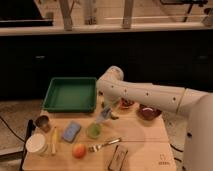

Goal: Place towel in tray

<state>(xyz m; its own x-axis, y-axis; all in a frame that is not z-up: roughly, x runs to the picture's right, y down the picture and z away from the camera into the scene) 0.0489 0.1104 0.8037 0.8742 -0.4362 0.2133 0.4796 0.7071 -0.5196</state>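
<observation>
The green tray (70,94) sits at the back left of the wooden table (145,135), with nothing in it. A blue sponge lies flat on the table in front of the tray. My gripper (104,113) hangs from the white arm (145,95) just right of the tray's front right corner, above a green cup (93,130). It is to the right of the sponge and apart from it.
An orange fruit (78,150), a fork (105,145) and a dark flat object (118,157) lie near the front edge. A white cup (36,143), a metal cup (43,122) and a yellow item (54,140) stand at the left. A dark bowl (149,112) sits under the arm.
</observation>
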